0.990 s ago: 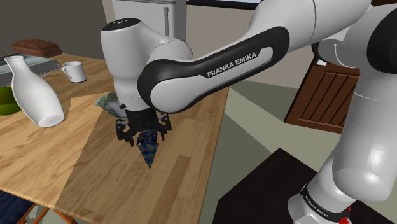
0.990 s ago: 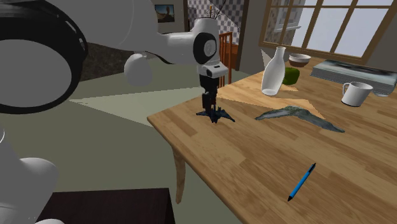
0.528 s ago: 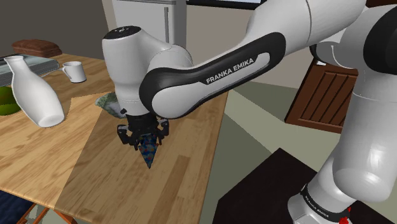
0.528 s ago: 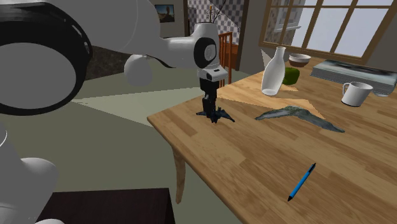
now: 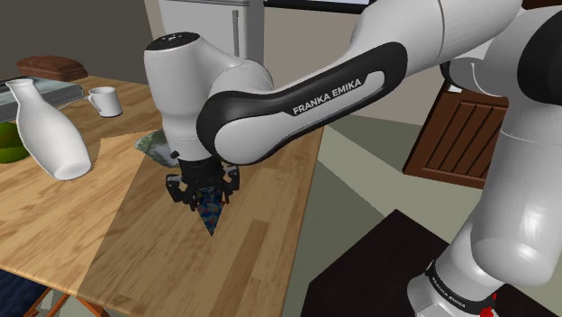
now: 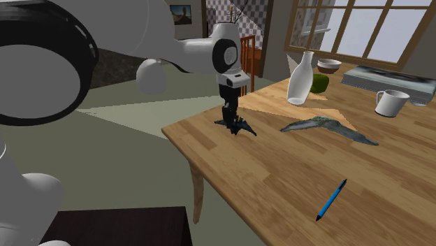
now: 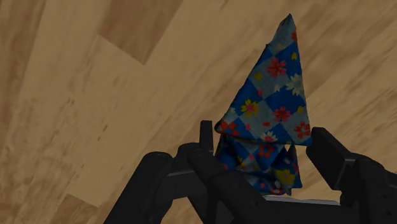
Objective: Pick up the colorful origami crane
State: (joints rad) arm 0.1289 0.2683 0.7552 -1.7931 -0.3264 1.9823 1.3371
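1. Since a second ago the wrist has drifted slightly toward the shoulder view's right. The crane's (image 5: 212,214) pointed tip sits a touch higher in that frame. Over the last half second almost nothing changes.
2. The gripper (image 7: 264,149) has its fingers clamped on the crane (image 7: 277,95), one black finger against each side of the folded body. The crane hangs under the gripper (image 5: 203,194) left of centre in the shoulder view. In the second exterior view it is just above centre (image 6: 241,126), near the table's (image 6: 279,189) left edge.
3. Risk: the hold is on thin folds, so the paper may crumple or slide out as the arm rises. I cannot tell whether the tip is clear of the wood; if it drags, the crane could twist in the grip.
4. The wrist view shows the finger contact and the blue checks with red and yellow flowers. The second exterior view adds a blue pen (image 6: 330,200) at lower right. It also shows a long grey-green folded piece (image 6: 328,127) right of centre, well apart from the crane.
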